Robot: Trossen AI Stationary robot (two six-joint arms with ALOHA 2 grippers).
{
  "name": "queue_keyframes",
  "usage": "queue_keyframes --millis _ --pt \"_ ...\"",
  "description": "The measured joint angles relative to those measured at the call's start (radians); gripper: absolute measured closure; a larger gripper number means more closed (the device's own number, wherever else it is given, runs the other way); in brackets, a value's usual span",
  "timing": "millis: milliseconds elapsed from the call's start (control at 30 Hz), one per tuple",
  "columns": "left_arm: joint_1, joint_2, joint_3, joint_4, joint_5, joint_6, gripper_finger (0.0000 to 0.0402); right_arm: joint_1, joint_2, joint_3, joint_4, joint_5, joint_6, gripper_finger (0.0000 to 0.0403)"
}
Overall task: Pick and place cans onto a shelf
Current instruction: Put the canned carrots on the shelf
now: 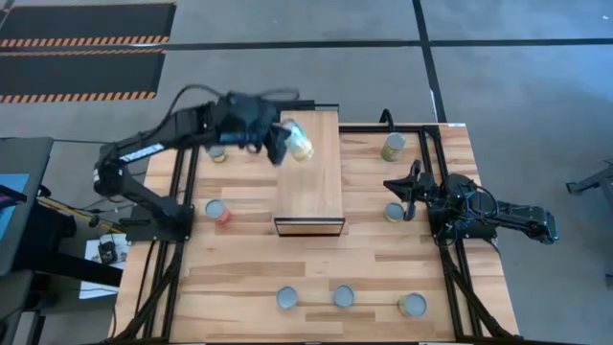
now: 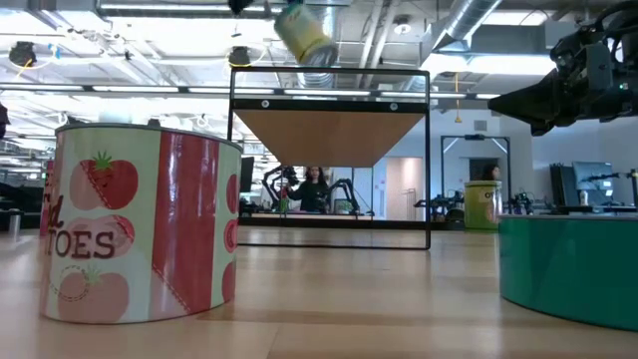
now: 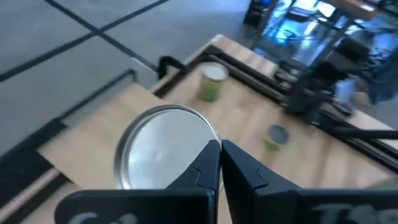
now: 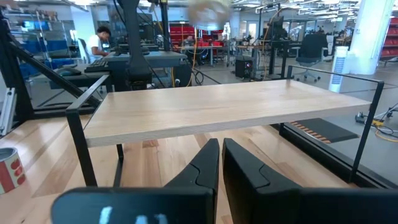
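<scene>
1. The left gripper (image 1: 280, 146) is up over the far end of the shelf (image 1: 316, 182), and in its wrist view the two dark fingers (image 3: 205, 168) are pressed right together.
2. A yellow-sided can (image 1: 300, 140) sits tilted in the air just beside those fingertips, above the plank top; its silver round lid (image 3: 165, 146) takes up part of the wrist view. Whether the closed tips actually pinch its rim, I cannot tell.
3. From table height that same can (image 2: 304, 33) shows high above the shelf's black frame, tipped over at an angle.
4. Over on the right side, the right gripper (image 1: 407, 192) waits low by the table's edge, fingers (image 4: 208, 163) almost touching with nothing between them, pointed at the shelf's long side (image 4: 217, 109).
5. Cans on the table: a green-labelled one (image 1: 393, 146) at the far right, another (image 1: 395, 212) just beside the right gripper, one red-sided (image 1: 216, 211) left of the shelf, one (image 1: 219, 152) under the left arm, and three (image 1: 344, 296) in a row along the near edge.
6. Readable writing now: the nearest can (image 2: 140, 224) in the low view wears a red-and-white label with tomato drawings and the letters "TOES". A green can (image 2: 573, 264) stands at the right edge.
</scene>
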Motion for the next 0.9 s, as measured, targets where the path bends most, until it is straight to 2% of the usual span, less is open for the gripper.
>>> queue_keyframes --millis 67,200,367,633,900 --pt "0.072 0.012 -0.001 -0.011 0.054 0.048 0.0402 0.0 0.0 0.0 0.0 0.0 0.0 0.0356" --pt "0.189 0.063 0.011 -0.012 0.094 0.149 0.0402 0.0 0.001 0.0 0.0 0.0 0.0 0.0356" --pt "0.291 0.179 0.099 -0.058 0.139 0.272 0.0402 0.0 0.007 0.0 0.0 0.0 0.0 0.0356" --pt "0.344 0.363 0.273 -0.135 0.118 0.403 0.0402 0.0 0.006 0.0 0.0 0.0 0.0 0.0356" --pt "0.342 0.429 0.298 -0.136 0.098 0.445 0.0402 0.0 0.006 0.0 0.0 0.0 0.0 0.0356"
